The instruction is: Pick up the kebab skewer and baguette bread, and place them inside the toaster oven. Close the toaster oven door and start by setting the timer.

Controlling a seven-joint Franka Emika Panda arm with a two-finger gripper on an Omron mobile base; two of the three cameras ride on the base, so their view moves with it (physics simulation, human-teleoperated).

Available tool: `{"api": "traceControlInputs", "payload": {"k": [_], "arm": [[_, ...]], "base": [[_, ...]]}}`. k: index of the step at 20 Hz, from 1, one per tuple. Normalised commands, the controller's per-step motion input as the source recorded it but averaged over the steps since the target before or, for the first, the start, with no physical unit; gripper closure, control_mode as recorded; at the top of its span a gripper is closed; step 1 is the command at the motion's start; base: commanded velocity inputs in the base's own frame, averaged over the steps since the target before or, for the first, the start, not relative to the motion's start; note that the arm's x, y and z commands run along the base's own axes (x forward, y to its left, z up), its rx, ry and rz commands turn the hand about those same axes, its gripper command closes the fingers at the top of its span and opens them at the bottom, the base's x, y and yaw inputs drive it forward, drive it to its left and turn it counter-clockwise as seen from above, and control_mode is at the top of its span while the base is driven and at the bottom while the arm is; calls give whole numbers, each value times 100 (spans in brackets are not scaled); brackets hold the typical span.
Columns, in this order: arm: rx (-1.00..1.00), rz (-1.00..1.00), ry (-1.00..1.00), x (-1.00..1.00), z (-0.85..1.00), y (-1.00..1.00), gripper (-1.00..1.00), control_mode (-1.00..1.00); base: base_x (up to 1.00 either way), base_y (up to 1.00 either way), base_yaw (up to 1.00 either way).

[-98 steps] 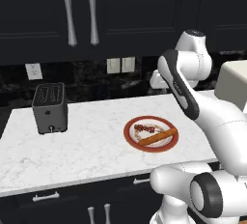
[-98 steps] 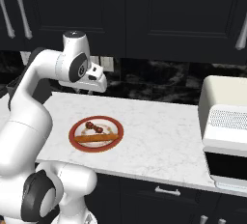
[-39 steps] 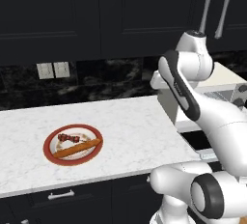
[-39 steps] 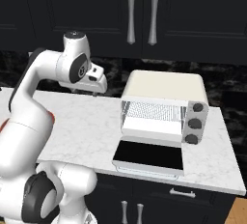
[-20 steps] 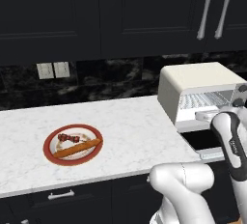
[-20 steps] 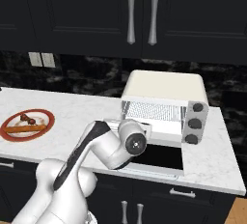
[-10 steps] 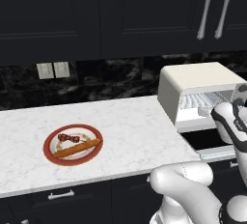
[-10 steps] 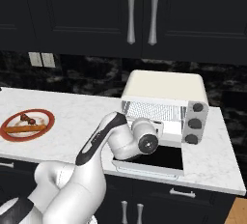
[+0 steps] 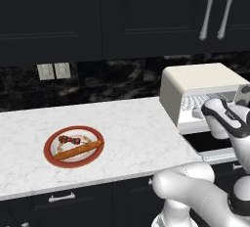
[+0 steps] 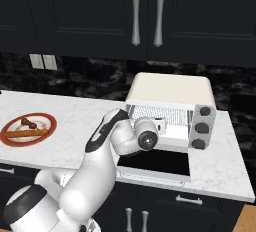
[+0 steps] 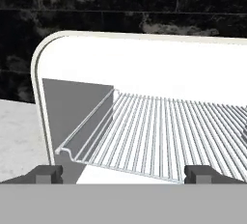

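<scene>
Gripper: I am holding the gripper (image 11: 123, 172) with its jaws spread fully wide and nothing between them, level with the mouth of the toaster oven (image 10: 170, 111).

Arm posture: I am keeping the arm folded low in front of the oven; the hand appears aimed straight into the cavity, presumably to inspect or approach the interior.

Toaster oven: It is standing at the right end of the surface (image 9: 127, 133), against the dark backsplash. The wire rack (image 11: 164, 136) is sitting empty inside, resting in the side rail.

Toaster oven door (image 10: 157, 162): It is lying folded down flat in front of the cavity, so the opening is free for loading.

Knobs (image 10: 202, 127): Three are stacked on the right front panel; the timer is not yet set, judging by the open door.

Kebab skewer (image 9: 68, 140): It is lying on the red-rimmed plate (image 9: 52, 156), well apart from the oven, toward the left of the surface.

Baguette bread (image 9: 78, 149): It is lying on the same plate, just beside the skewer, on the side nearer me.

Task status: Neither food item is loaded yet; I judge that both pickups remain ahead.

Markings: I am finding no legible brand, label or writing on the oven, knobs or plate.
</scene>
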Motion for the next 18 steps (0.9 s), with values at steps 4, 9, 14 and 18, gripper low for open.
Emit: {"api": "traceControlInputs", "payload": {"k": [4, 9, 14, 18], "arm": [[-11, 0, 0, 12, -19, -15, -100, -100], [0, 0, 0, 26, 0, -20, -100, -100], [0, 0, 0, 14, -7, -22, -100, -100], [0, 0, -2, 28, -12, -6, -100, -100]], "base": [[0, 0, 0], [0, 0, 0], [0, 0, 0], [0, 0, 0]]}}
